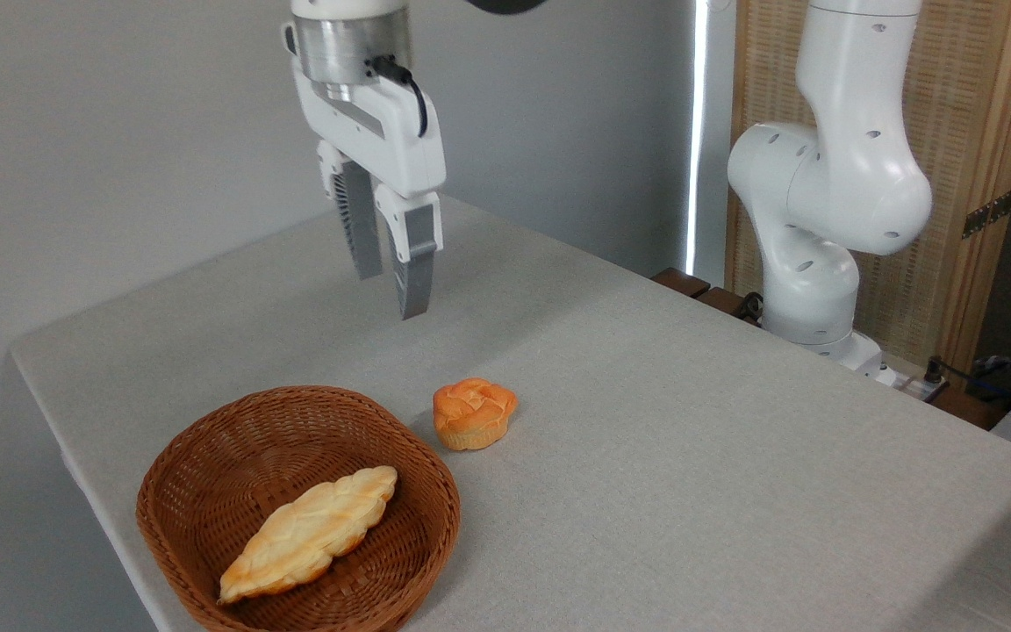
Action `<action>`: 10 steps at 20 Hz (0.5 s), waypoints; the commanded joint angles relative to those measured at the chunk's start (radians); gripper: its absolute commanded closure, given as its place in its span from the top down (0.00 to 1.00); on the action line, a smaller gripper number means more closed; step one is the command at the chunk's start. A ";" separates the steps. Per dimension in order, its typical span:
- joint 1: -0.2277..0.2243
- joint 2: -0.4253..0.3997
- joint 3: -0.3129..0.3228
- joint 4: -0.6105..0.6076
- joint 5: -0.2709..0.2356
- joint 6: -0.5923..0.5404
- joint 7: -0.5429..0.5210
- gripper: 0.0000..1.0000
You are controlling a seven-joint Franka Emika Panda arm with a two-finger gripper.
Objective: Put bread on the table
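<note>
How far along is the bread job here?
Done, it seems: the bun sits on the table, beside the basket. In hand: nothing; the gripper hangs above, empty, fingers wide apart. Left: nothing evident. The loaf lies in the basket.

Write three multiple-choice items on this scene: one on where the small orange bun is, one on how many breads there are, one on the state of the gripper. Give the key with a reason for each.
1. Where is the small orange bun?
A. Inside the basket
B. On the table, beside the basket
C. Between the fingers

2. How many pieces of bread are in view?
A. One
B. Two
C. Four

3. What is the gripper doing?
A. Hanging empty above the table
B. Gripping the braided loaf
C. Pressing on the basket rim

Key:
1 B, the bun sits on the grey table just right of the wicker basket.
2 B, only the bun and the braided loaf in the basket appear.
3 A, nothing is between its fingers, which hang well above the tabletop.
</note>
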 commanded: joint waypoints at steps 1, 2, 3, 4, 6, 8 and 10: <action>0.031 0.123 0.004 0.196 -0.001 -0.091 -0.076 1.00; 0.035 0.148 0.004 0.240 -0.001 -0.131 -0.090 1.00; 0.037 0.172 0.004 0.280 -0.001 -0.163 -0.092 1.00; 0.037 0.177 0.004 0.294 -0.001 -0.172 -0.092 1.00; 0.039 0.175 0.004 0.299 -0.010 -0.178 -0.094 1.00; 0.039 0.175 -0.011 0.308 -0.001 -0.200 -0.094 1.00; 0.039 0.169 -0.008 0.308 -0.003 -0.203 -0.092 1.00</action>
